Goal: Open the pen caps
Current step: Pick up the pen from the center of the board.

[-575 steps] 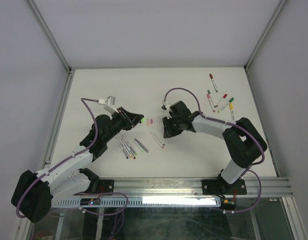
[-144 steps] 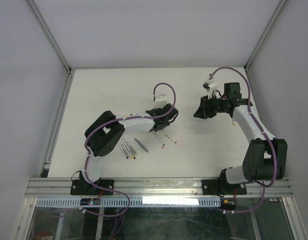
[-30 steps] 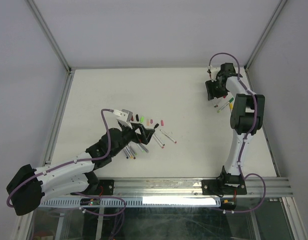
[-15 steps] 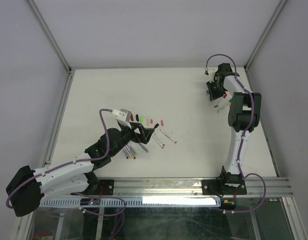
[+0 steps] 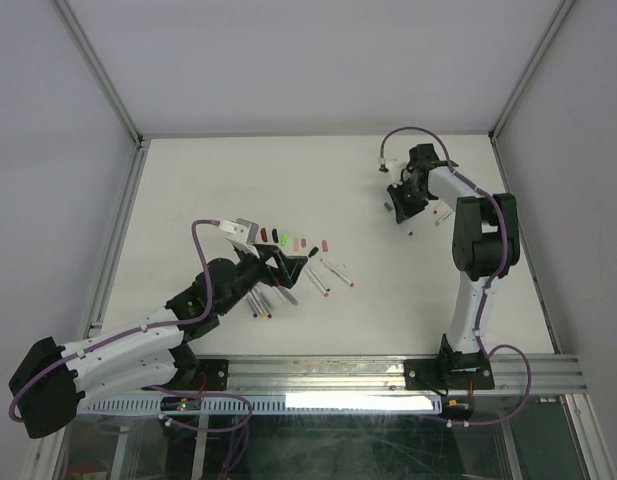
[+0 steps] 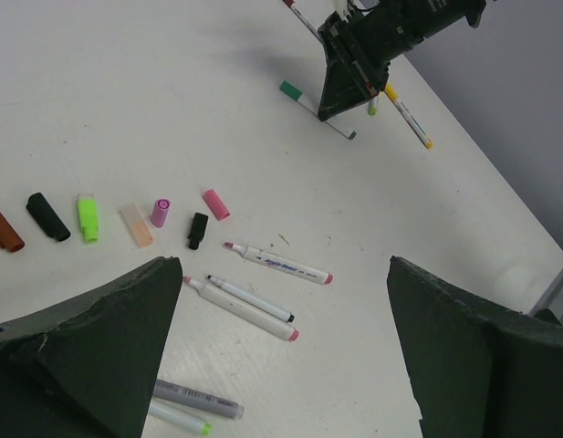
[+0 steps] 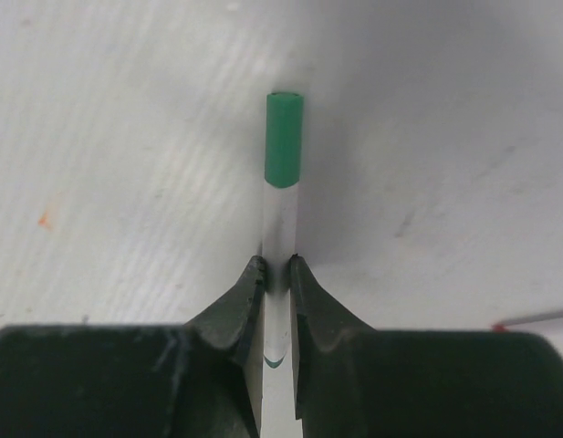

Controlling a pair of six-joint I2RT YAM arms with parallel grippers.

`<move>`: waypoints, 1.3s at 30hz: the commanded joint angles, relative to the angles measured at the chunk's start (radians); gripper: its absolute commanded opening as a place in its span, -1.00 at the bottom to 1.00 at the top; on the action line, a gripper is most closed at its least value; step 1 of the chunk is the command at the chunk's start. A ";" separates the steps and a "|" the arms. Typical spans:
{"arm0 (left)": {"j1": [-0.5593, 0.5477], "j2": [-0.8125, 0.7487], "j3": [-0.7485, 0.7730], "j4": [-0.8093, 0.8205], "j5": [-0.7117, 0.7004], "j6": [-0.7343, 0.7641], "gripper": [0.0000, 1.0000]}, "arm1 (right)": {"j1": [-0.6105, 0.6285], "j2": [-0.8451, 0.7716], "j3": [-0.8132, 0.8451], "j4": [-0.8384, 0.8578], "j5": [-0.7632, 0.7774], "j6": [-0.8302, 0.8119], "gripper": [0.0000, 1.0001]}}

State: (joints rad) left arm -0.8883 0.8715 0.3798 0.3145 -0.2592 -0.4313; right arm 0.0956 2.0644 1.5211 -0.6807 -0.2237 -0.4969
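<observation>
Right gripper (image 7: 275, 265) is seen clamped on the white barrel of a pen (image 7: 279, 228), with the fingers pressed onto it from both sides. The green cap (image 7: 284, 139) is on the pen and sticks out clear ahead of the fingertips. The grip back on the barrel is judged deliberate, leaving the cap end free to be pulled by the other arm. The pen is held low at the far right of the table (image 5: 238, 180), cap end pointing toward the middle. Whether it touches the surface cannot be told.

Left gripper (image 5: 290, 266) is held with fingers wide apart and nothing between them, hovering over the middle of the table. Just beyond it a row of loose caps (image 6: 136, 224) is laid out: brown, black, lime, peach, purple, small black, pink, each apart from its neighbour. Bare pens (image 6: 281, 265) with exposed tips are lying just on the near side of the row. Keeping caps and barrels in separate groups is judged a way to hold finished work out of the handover space.

Further pens (image 6: 407, 111), apparently capped, are lying beyond the right gripper and are not yet dealt with. The step in hand is judged to be setting the green-capped pen down for a fresh grip. The task is judged past halfway. Risk noted: the thin barrel may twist in the pinch when the cap is tugged.
</observation>
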 commanded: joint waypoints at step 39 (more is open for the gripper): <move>0.008 0.014 -0.010 0.112 0.033 -0.056 0.98 | 0.223 -0.163 -0.273 0.018 0.052 -0.028 -0.54</move>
State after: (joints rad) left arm -0.8883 0.8845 0.3618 0.3504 -0.2512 -0.4728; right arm 0.3122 1.8938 1.2781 -0.6739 -0.2058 -0.5072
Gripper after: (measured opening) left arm 0.990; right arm 0.230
